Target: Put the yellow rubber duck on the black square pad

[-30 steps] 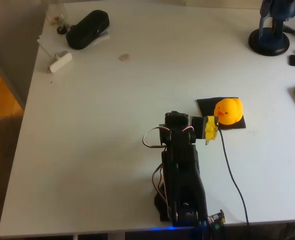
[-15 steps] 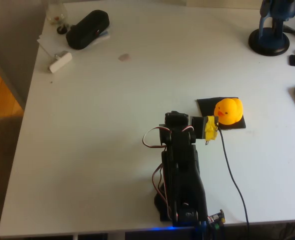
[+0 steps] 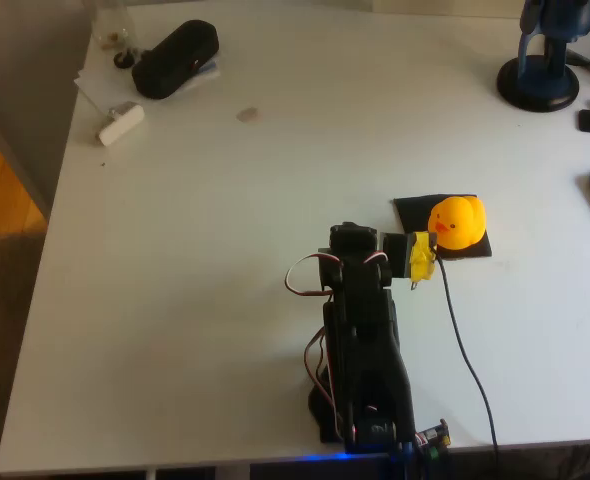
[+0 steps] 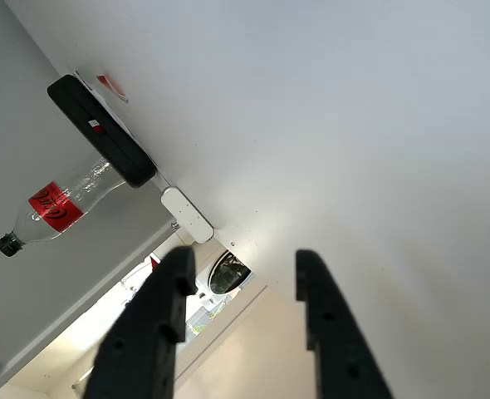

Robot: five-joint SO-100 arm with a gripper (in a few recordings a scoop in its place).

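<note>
Small bright yellow rubber duck (image 3: pixel 457 222) sits on the thin matte black square pad (image 3: pixel 416 211), covering the pad's right half; the pad's bare left part and near edge stick out around it. Duck's orange beak points left in the overhead view, toward the arm. Black robot arm (image 3: pixel 361 340) lies folded just left of the pad, its yellow-taped tip (image 3: pixel 421 260) near the duck's beak side, apart from it as far as can be told. In the wrist view the gripper (image 4: pixel 242 274) has both black fingers (image 4: pixel 164 312) slightly apart with nothing between them, white table (image 4: pixel 328 108) behind. Far from the pad, toward the table's upper-left corner in the overhead view: black oblong case (image 3: pixel 175 58), small white block (image 3: pixel 121 123), clear plastic bottle with red label (image 4: pixel 58 204). Dark-blue round stand base (image 3: pixel 539 84) is up-right of the pad, well apart.
</note>
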